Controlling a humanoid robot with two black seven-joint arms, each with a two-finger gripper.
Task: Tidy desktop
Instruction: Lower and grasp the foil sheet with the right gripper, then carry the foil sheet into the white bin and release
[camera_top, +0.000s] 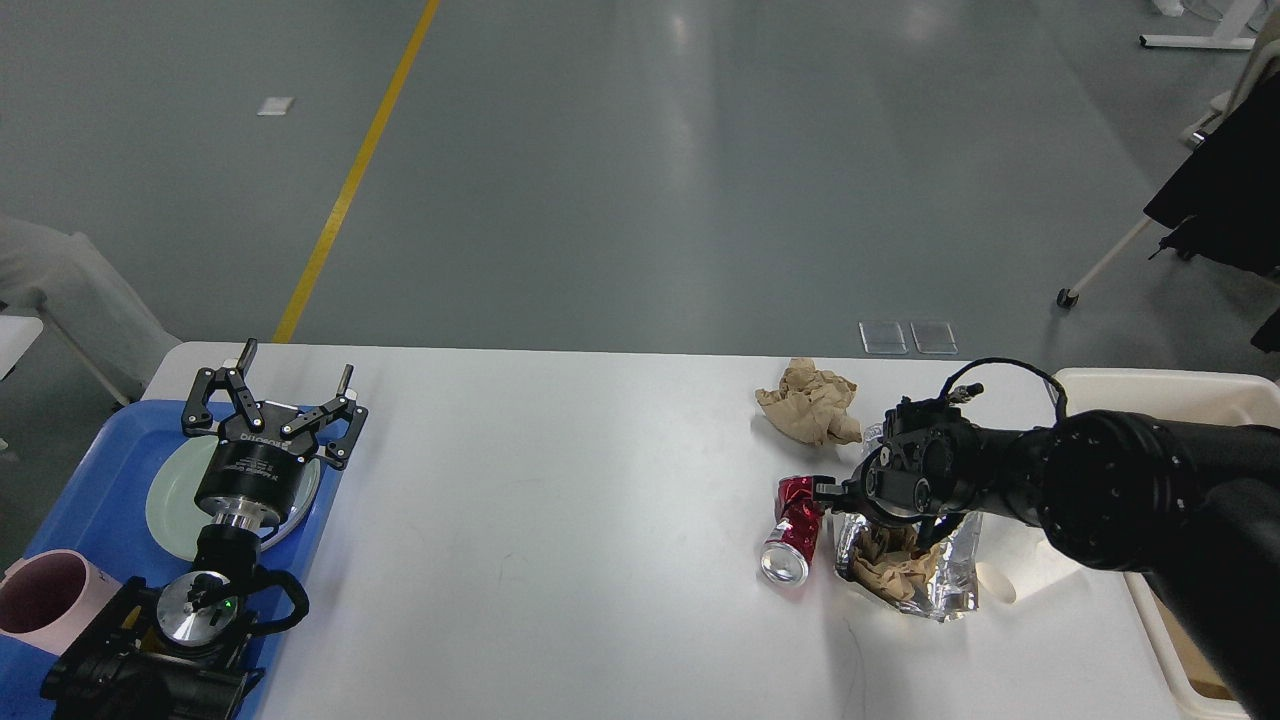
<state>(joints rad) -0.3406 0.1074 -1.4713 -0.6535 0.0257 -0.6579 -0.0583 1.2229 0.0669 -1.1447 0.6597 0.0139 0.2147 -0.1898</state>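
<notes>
Right gripper (822, 492) is at the crushed red can (792, 530), near the desktop's (560, 470) right edge; it's dark and side-on, so I can't tell the finger spread. Left gripper (272, 398) is spread wide over the blue tray (90, 500). Risk: the can lies on its side and may roll, or the arm may snag the foil bag (925, 572) just beside it.

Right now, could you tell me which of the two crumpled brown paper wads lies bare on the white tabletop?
The far crumpled brown paper wad: it rests directly on the white tabletop, whereas the near wad sits inside a crinkled silver foil bag.
</notes>
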